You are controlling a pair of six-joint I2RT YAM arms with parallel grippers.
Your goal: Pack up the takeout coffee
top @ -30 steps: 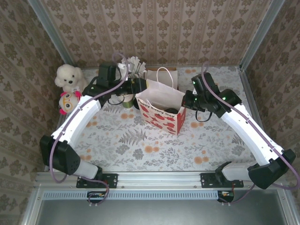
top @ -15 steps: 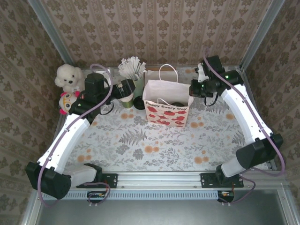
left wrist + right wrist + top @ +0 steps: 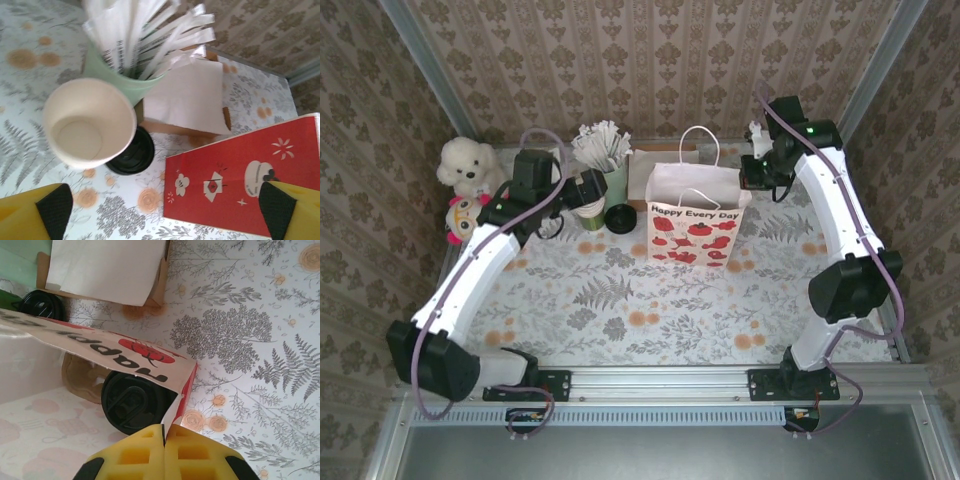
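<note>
The left gripper [image 3: 586, 190] hangs with its fingers [image 3: 50, 210] spread wide and nothing between them. The cups [image 3: 90, 127] and a loose lid [image 3: 131, 156] lie just ahead of it, and the holder [image 3: 112, 75] is beyond them. Its arm reaches forward from the base, the wrist turned right and tipped towards the table. The bag [image 3: 698, 215] stands upright to this gripper's right. The coffee [image 3: 132, 402] sits low inside the bag, black top showing, just ahead of and below the right gripper [image 3: 165, 432]. That gripper's fingers are pressed together, pinching the bag's rim at a corner. Its arm stretches far forward, then the wrist bends back and inward to the bag's right side.
</note>
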